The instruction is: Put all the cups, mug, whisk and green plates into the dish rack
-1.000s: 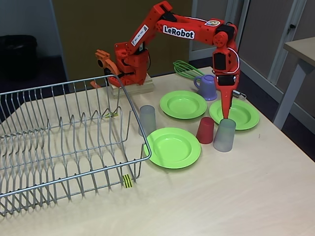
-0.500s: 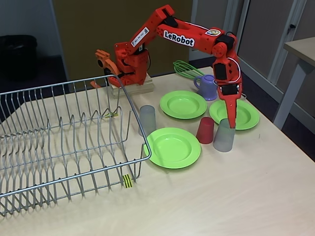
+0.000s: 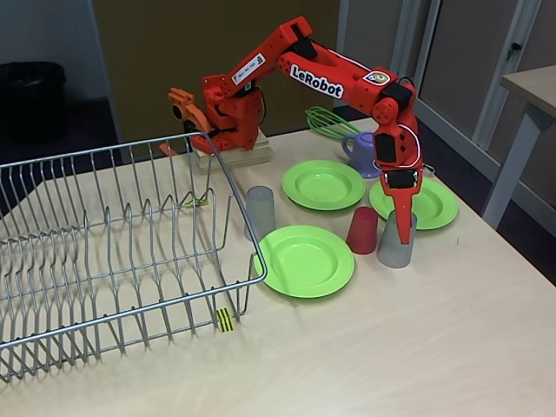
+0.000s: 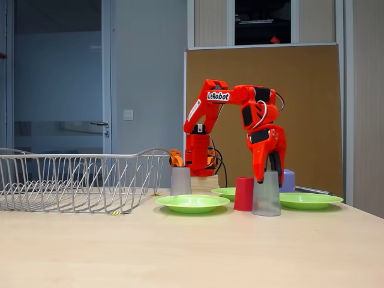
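My orange gripper points straight down at the right-hand translucent grey cup, with a fingertip dipping past its rim. The fingers show a gap between them above that cup, so the gripper is open. The red cup stands just left of it. The second grey cup is beside the dish rack. Three green plates lie around: front, back and right. The purple mug and green whisk sit behind them.
The arm's base stands on a wooden block at the table's back edge. The rack fills the left half of the table and has a yellow-black tag. Another table stands off to the right.
The gripper has come down from just above the right grey cup to its rim, and the arm has leaned forward. The cups and plates have stayed put.
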Tool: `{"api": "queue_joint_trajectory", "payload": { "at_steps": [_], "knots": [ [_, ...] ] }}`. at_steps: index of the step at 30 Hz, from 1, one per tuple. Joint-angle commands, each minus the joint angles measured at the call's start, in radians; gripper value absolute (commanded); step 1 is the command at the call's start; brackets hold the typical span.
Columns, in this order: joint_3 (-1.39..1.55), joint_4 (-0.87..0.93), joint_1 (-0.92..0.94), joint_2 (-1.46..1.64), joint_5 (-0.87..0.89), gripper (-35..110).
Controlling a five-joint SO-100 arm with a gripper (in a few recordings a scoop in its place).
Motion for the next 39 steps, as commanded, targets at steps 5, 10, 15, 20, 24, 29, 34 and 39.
{"api": "queue_joint_trajectory", "payload": {
  "at_steps": [5, 10, 15, 20, 24, 29, 34, 39],
  "knots": [
    [-0.02, 0.012, 0.018, -0.008, -0.06, 15],
    [-0.141, 0.112, 0.031, -0.017, -0.091, 7],
    [-0.391, 0.279, 0.048, -0.063, -0.17, 5],
    [-0.528, 0.359, 0.066, -0.071, -0.259, 5],
    [-0.604, 0.376, 0.091, -0.063, -0.387, 5],
    [-0.495, 0.408, 0.176, 0.109, -0.572, 5],
    [-0.342, 0.482, 0.353, 0.324, -0.818, 4],
    [-0.362, 0.595, 0.588, 0.431, -1.077, 4]
  ]
}}
